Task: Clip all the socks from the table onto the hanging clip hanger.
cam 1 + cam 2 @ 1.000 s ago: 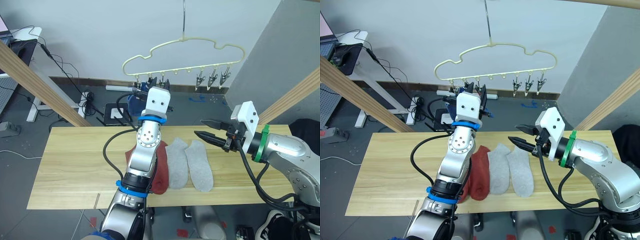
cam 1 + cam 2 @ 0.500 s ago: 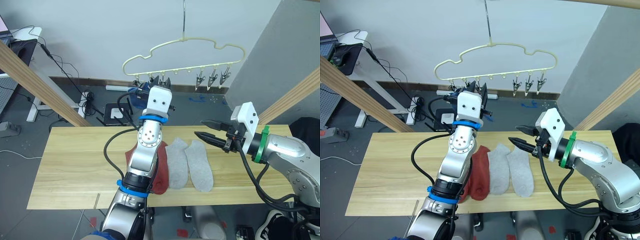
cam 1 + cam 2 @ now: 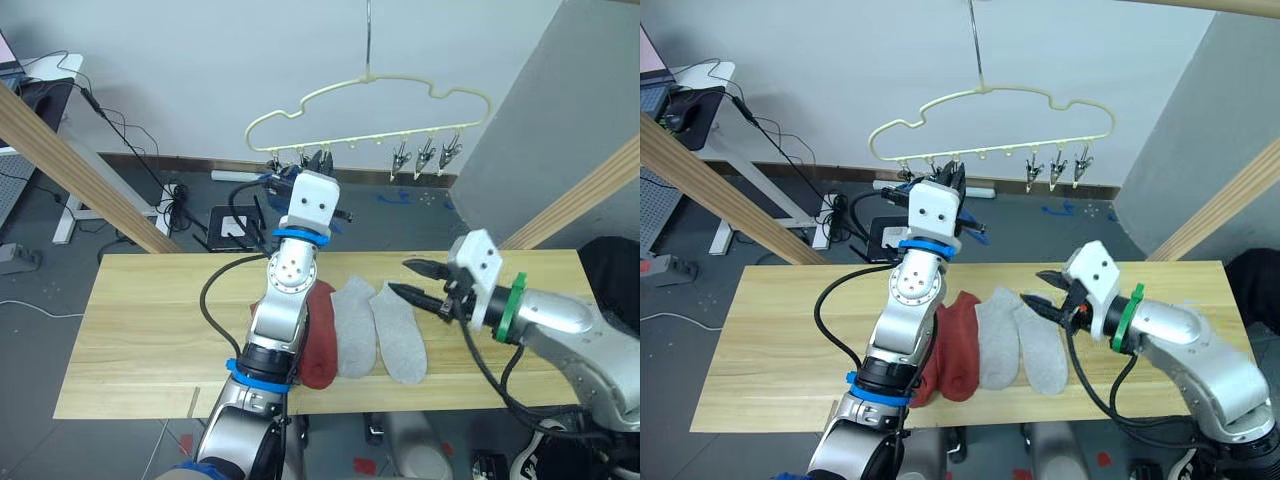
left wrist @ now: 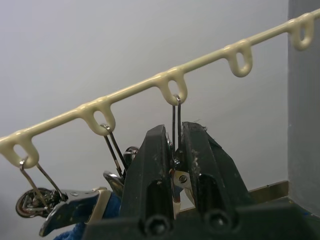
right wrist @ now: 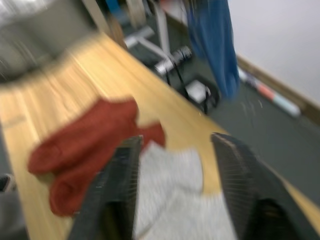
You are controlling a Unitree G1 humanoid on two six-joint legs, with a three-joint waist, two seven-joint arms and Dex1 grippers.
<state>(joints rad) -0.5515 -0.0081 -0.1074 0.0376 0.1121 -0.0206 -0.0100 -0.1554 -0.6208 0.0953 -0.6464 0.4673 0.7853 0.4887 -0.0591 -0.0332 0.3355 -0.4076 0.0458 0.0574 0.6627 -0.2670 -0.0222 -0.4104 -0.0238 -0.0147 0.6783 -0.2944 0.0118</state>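
While raised at the cream-yellow clip hanger (image 3: 370, 110), left gripper (image 4: 176, 150) pinched tight on a grey metal clip (image 4: 176, 131) under the third loop from the hanger's left end. Blue sock (image 5: 215, 42) dangling beside it from the neighbouring clips. Right gripper (image 3: 408, 279) over the table (image 3: 150, 330), fingers spread apart, holding nothing, some way above the cuff of the right light grey sock (image 3: 398, 332). Second grey sock (image 3: 352, 328) touching it on the left, then two rust red socks (image 3: 318, 340) partly behind the left arm. Three bare clips (image 3: 425, 156) at the hanger's right end.
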